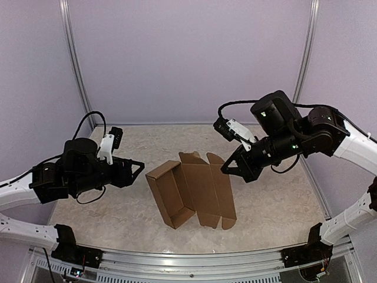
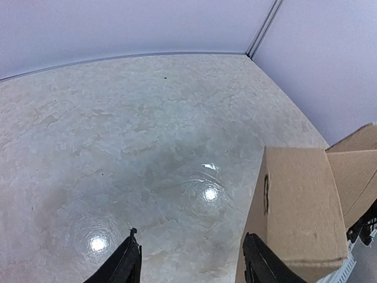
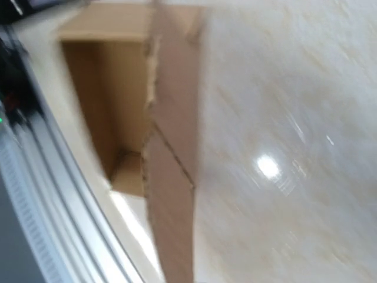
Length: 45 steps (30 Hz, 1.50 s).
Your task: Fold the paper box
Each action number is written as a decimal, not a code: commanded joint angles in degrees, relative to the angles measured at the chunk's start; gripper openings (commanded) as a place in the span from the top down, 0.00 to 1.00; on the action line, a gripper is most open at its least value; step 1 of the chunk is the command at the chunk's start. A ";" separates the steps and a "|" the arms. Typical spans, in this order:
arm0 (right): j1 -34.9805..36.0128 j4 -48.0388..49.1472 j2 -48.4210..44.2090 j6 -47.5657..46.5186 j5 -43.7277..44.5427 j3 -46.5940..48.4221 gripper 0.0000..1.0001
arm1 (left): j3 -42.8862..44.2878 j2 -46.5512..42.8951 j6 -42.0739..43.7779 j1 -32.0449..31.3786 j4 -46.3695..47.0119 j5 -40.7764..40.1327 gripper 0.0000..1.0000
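Observation:
The paper box [image 1: 191,191] is plain brown cardboard, partly folded, in the middle of the table. Its left part stands up as an open tray and a wide panel with small end flaps rises to the right. My left gripper [image 1: 140,169] hovers just left of the box, open and holding nothing. In the left wrist view its fingers [image 2: 126,262] frame bare table, with the paper box [image 2: 300,206] against the right finger's side. My right gripper [image 1: 226,169] is shut on the panel's edge at the box's far right corner. The right wrist view is blurred, shows the paper box [image 3: 171,118] and no fingers.
The marbled table [image 1: 283,200] is enclosed by lilac walls with metal posts [image 1: 73,59] in the back corners. An aluminium rail [image 1: 194,262] runs along the near edge between the arm bases.

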 commanded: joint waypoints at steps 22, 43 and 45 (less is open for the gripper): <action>2.52 -35.18 15.39 -39.20 23.14 22.61 1.00 | -2.05 -7.66 0.40 -1.50 -2.02 -1.52 0.43; 3.55 -33.85 32.30 -44.96 18.46 32.56 1.00 | -1.89 -9.21 -0.13 -1.76 -4.11 -2.74 0.43; 3.55 -33.39 33.21 -44.96 18.60 33.29 1.00 | -1.96 -9.06 -0.11 -1.85 -4.10 -2.76 0.43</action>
